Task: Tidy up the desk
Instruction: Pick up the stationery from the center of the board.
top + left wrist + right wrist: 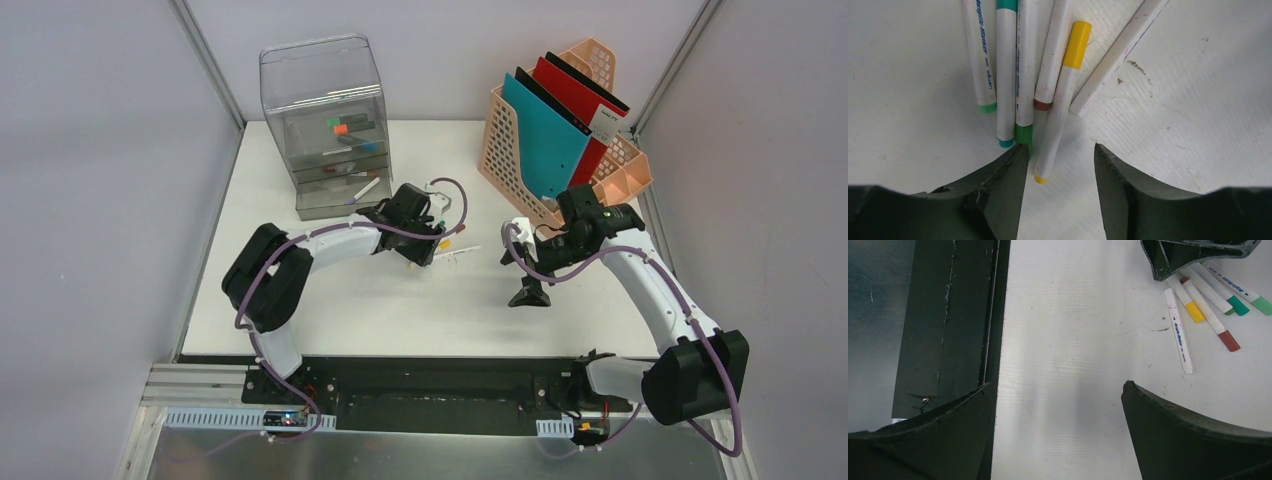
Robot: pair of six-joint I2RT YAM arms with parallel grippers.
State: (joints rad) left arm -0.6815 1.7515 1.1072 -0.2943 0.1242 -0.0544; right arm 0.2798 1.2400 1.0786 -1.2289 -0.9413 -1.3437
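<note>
The white desk (400, 310) holds a small cluster of white markers (457, 252) near its middle. In the left wrist view they lie side by side with green, teal, brown and yellow ends. My left gripper (1059, 148) is open and low over the desk, with the tail of the yellow-capped marker (1063, 95) just between its jaws, close to the left jaw. It also shows in the top view (430, 252). My right gripper (527, 291) is open and empty, pointing down at bare desk (1073, 315) right of the markers (1198, 305).
A clear plastic drawer unit (330, 125) stands at the back left. A peach file holder (610, 170) with teal and red folders stands at the back right. The black rail (953, 315) runs along the desk's near edge. Grey walls enclose the sides.
</note>
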